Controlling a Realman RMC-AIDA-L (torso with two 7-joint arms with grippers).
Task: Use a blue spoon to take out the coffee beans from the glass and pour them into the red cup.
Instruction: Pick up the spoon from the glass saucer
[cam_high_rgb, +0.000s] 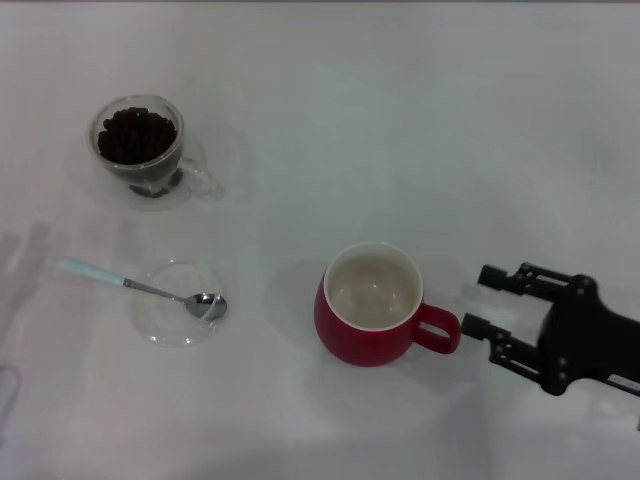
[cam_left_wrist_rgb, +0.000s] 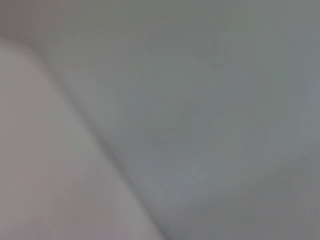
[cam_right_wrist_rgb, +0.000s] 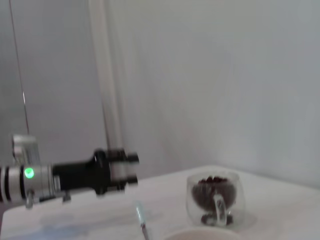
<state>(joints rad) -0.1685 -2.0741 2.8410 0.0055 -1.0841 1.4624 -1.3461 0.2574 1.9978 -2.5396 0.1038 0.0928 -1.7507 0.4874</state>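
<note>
Coffee beans (cam_high_rgb: 137, 135) fill the glass (cam_high_rgb: 140, 146) at far left. Nearer, the blue spoon (cam_high_rgb: 140, 287) lies across a clear saucer (cam_high_rgb: 180, 302). Right of it stands the red cup (cam_high_rgb: 370, 303), with the right gripper (cam_high_rgb: 482, 300) spread open beside its handle. The left gripper (cam_right_wrist_rgb: 131, 168) hovers at left, fingers unclear.

Head cam: high, looks steeply down on white table (cam_high_rgb: 420, 120), whole workspace in frame. Right wrist cam: low, near table level, faces across scene toward left side. Shares glass (cam_right_wrist_rgb: 215, 197) (cam_high_rgb: 140, 145), blue spoon (cam_right_wrist_rgb: 140, 215) (cam_high_rgb: 130, 284) with head cam. Left wrist cam: only blurred grey surface, facing unclear.
</note>
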